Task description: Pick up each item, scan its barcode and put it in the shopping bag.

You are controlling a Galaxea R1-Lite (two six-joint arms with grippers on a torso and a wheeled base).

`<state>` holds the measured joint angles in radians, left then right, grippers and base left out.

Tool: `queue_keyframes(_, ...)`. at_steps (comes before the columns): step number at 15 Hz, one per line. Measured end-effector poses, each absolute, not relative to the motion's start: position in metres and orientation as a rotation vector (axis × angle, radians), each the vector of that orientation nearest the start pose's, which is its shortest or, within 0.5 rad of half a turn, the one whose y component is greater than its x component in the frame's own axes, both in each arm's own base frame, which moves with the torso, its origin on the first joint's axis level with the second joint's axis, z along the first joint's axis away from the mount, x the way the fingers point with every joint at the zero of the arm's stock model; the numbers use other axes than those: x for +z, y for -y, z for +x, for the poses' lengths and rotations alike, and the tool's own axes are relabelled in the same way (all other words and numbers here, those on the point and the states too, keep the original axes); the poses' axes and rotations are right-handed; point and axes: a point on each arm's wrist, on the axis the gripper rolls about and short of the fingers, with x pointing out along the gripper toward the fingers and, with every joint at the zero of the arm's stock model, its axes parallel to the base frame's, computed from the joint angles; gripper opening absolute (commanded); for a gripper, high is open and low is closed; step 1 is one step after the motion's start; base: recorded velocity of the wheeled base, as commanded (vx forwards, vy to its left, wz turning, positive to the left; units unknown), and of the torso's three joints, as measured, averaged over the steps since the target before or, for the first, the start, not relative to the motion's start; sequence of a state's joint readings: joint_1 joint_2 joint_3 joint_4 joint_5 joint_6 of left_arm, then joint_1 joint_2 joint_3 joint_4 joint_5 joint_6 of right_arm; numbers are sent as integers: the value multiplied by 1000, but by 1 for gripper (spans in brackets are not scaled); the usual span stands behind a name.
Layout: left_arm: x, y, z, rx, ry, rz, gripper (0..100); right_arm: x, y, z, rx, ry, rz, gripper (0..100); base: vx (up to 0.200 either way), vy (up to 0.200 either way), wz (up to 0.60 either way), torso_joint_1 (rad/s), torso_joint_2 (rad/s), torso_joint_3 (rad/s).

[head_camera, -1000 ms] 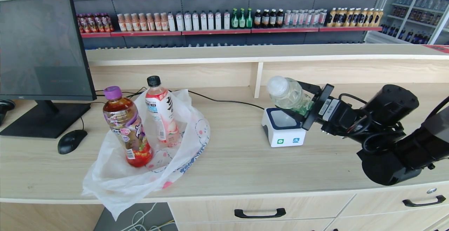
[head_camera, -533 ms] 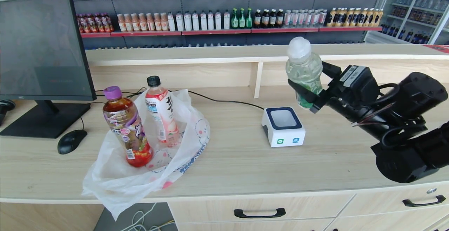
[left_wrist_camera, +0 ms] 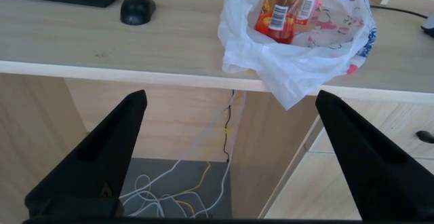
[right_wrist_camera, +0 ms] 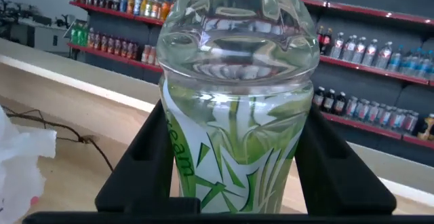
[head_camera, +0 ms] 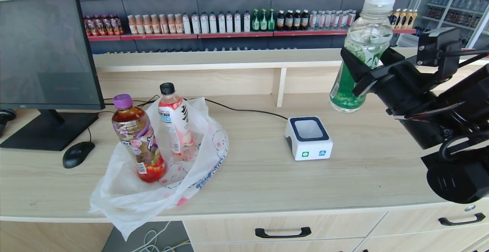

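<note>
1. The right gripper (head_camera: 357, 72) is closed on the middle of a clear bottle (head_camera: 367, 34) with a green label, one black finger on each side of it.
2. The bottle is nearly upright with its white cap on top. It is held in the air, to the right of the scanner (head_camera: 308, 137) and apart from it.
3. In the right wrist view the bottle (right_wrist_camera: 237, 81) sits tight between the two fingers (right_wrist_camera: 146, 163).
4. The left gripper (left_wrist_camera: 230, 98) hangs below the counter's front edge, before the cabinet. Its fingers are spread wide with nothing between them.
5. The bag (head_camera: 118, 198), white plastic, lies open on the counter (head_camera: 267, 179), left of the scanner. One corner droops over the front edge.
6. Two bottles stand in the bag: a purple-capped one (head_camera: 139, 145) nearer the front and a black-capped one (head_camera: 175, 122) just behind it.
7. The scanner sits on the counter, its window facing up.
8. A monitor (head_camera: 46, 53) and a mouse (head_camera: 77, 153) are at the counter's left end. Shelves (head_camera: 229, 22) of drinks line the back wall.
</note>
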<state>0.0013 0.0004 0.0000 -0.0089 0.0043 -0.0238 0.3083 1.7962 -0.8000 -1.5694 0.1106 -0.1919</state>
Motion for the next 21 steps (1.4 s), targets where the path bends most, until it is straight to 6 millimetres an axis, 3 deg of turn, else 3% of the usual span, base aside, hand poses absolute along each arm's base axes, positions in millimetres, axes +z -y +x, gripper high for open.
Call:
queue_keyframes(8, 76, 0, -23, 5, 9, -22, 100, 226, -102, 286, 257, 489, 138, 0, -125, 0, 0, 4, 3, 1)
queue_keyframes(16, 76, 0, -23, 5, 9, -22, 100, 228, -106, 283, 265, 495, 145, 0, 0, 0, 0, 0, 0, 0)
queue_keyframes(21, 76, 0, -23, 5, 8, -23, 100, 228, -109, 282, 276, 490, 146, 0, 0, 200, 0, 0, 4, 1)
